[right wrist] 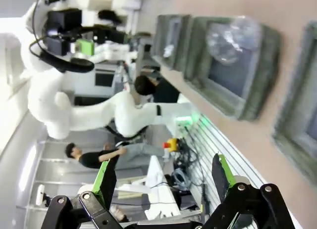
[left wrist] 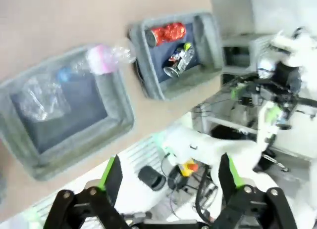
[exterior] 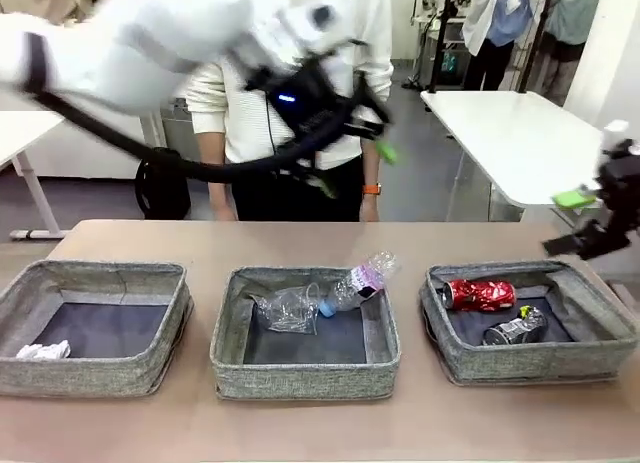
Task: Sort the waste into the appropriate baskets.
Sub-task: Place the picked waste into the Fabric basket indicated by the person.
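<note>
left gripper (left wrist: 168,182) is spread wide with nothing between the green pads, hanging up high over the table; in the front view it's a blurry black shape (exterior: 355,161) in front of the person (exterior: 290,93) standing at the far side. right gripper (right wrist: 163,182) is spread open too and empty, and from the front it sits off at the right edge (exterior: 578,221) above the right basket (exterior: 530,358). all the waste is already in the three grey baskets: crushed red can (exterior: 480,295) and dark crushed can (exterior: 515,328) lie side by side in the right one, clear plastic cup (exterior: 285,310) is in the middle basket (exterior: 305,373) with the clear bottle with blue cap (exterior: 355,283) next to it, the bottle's body tilted up over the far right rim and the cap end down inside. crumpled white paper ball (exterior: 42,351) is tucked in the near left corner of the left basket (exterior: 95,373). the baskets sit in a row on the brown table (exterior: 320,428), a bit apart from each other
</note>
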Robot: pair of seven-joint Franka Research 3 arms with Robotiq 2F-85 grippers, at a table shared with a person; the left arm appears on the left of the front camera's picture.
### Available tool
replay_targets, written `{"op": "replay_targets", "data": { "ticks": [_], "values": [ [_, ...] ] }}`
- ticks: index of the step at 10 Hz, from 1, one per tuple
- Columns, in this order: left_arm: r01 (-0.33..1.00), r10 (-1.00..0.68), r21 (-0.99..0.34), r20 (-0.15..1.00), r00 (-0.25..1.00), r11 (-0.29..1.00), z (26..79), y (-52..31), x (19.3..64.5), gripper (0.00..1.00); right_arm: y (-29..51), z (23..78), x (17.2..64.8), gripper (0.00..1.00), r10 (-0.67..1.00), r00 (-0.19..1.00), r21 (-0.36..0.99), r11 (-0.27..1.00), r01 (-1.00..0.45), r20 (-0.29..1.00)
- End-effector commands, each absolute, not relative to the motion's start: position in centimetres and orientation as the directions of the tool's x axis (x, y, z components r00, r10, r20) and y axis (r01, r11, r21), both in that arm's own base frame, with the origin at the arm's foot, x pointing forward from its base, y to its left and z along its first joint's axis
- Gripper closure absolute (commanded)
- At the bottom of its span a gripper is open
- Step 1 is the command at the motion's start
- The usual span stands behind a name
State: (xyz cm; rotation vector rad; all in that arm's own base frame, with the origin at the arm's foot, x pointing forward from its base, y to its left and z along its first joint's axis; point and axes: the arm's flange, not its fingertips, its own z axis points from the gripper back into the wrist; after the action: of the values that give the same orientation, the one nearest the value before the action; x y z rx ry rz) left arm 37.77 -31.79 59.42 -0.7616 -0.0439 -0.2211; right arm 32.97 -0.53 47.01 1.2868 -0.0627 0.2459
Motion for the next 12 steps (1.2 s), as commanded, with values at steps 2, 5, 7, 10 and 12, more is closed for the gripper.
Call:
{"op": "replay_targets", "data": {
  "ticks": [2, 5, 7, 10, 12],
  "values": [
    [0.204, -0.152, -0.818, 0.144, 0.978, 0.538, 57.0, -17.3, 31.6, 0.00, 4.7, 46.6, 35.5, 0.00, 0.163, 0.979, 0.963, 0.215, -0.160, 0.127],
    [0.177, -0.062, -0.914, 0.165, 0.984, 0.366, 52.2, -6.7, 25.3, 0.00, 5.9, 46.6, 36.7, 0.00, 0.150, 0.984, 0.976, 0.182, -0.123, 0.096],
    [0.170, 0.102, -0.952, 0.201, 0.974, 0.253, 48.6, -3.3, 21.9, 0.00, 5.4, 46.9, 37.2, 0.00, 0.135, 0.987, 0.983, 0.152, -0.107, 0.087],
    [0.139, 0.167, -0.973, 0.170, 0.971, 0.183, 45.2, -2.2, 21.2, 0.00, 2.5, 48.5, 36.6, 0.00, 0.010, 0.999, 0.996, 0.080, -0.038, 0.037],
    [0.118, 0.244, -0.988, 0.138, 0.960, 0.097, 43.4, -0.6, 21.2, 0.00, -0.2, 48.5, 35.5, 0.00, -0.085, 0.996, 0.996, 0.088, -0.028, 0.036]
  ]
}}
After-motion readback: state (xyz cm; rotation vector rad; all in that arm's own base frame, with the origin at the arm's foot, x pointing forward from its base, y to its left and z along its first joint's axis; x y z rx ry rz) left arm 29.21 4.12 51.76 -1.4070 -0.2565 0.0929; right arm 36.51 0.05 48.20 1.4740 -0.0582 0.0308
